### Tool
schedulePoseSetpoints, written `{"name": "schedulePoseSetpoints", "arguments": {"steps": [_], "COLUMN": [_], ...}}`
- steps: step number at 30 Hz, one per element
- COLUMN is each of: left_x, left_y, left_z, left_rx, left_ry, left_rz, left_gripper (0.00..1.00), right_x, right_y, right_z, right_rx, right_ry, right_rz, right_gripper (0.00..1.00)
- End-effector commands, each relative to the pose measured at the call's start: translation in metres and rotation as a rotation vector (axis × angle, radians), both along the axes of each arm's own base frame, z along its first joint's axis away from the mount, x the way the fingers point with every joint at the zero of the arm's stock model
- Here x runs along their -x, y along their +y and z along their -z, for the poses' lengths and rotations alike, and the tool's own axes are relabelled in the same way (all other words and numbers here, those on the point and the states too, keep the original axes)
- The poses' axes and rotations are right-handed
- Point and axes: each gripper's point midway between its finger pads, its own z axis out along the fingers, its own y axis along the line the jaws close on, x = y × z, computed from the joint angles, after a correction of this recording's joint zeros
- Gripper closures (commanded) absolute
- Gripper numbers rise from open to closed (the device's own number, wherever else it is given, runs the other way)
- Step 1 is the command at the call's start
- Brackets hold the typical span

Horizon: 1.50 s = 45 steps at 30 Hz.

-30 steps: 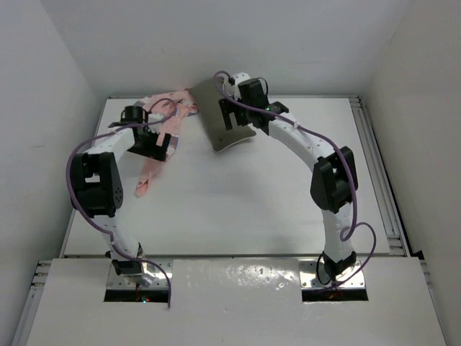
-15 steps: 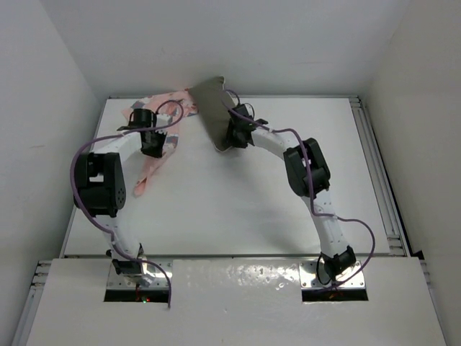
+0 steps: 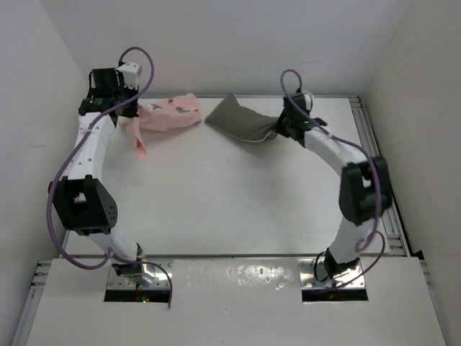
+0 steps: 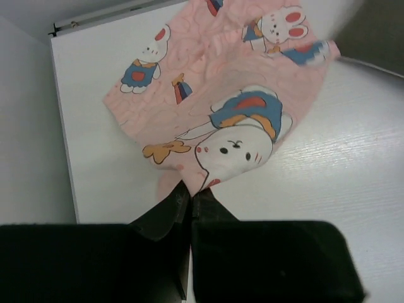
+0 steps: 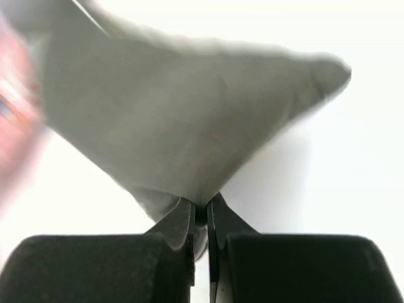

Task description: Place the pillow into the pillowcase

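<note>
Both arms are now gripping their cloth at the back of the table (image 3: 238,194), where a second ago the jaws were standing wide over a bunched heap in the upper left of the overhead frame. The left gripper (image 4: 190,196) is pinching shut on a corner of the pillowcase (image 4: 214,95), which is trailing from the fingertips toward the upper middle of the overhead frame, partly lifted and partly resting on the surface. The right gripper (image 5: 201,211) is clamping shut on an edge of the pillow (image 5: 177,126), which is sagging just right of upper centre. In the overhead view the two pieces are lying close together but apart. By this reading the picking-up is done and the stuffing is not yet beginning. The pillowcase is holding nothing: the sleeve is lying flat and rumpled, and which edge is its mouth cannot be told from these views.
</note>
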Motion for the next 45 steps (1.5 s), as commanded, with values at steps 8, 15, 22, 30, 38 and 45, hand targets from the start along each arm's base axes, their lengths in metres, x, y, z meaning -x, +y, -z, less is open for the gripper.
{"name": "schedulePoseSetpoints", "arguments": {"steps": [8, 15, 22, 30, 38, 45], "left_x": [-0.021, -0.013, -0.004, 0.018, 0.122, -0.001], "left_y": [0.003, -0.016, -0.033, -0.075, -0.178, -0.045], "left_z": [-0.102, -0.141, -0.158, -0.157, -0.121, -0.053], "left_rx": [0.007, 0.042, 0.048, 0.057, 0.154, 0.245], "left_ry": [-0.161, -0.23, -0.258, -0.228, -0.101, -0.053], "left_rz": [0.021, 0.106, 0.178, 0.383, 1.072, 0.237], "left_gripper": [1.0, 1.0, 1.0, 0.98, 0.0, 0.54], "right_x": [0.04, 0.022, -0.043, -0.008, 0.028, 0.022], "right_y": [-0.079, -0.039, 0.027, 0.101, 0.114, 0.134], "right_z": [-0.385, -0.353, -0.167, -0.133, -0.192, -0.138], "right_rx": [0.425, 0.511, 0.395, 0.316, 0.018, -0.028], "right_ry": [-0.863, -0.805, -0.336, -0.245, -0.646, -0.403], "right_rz": [0.166, -0.046, -0.341, -0.608, -0.569, -0.557], "right_gripper": [1.0, 1.0, 0.5, 0.01, 0.12, 0.5]}}
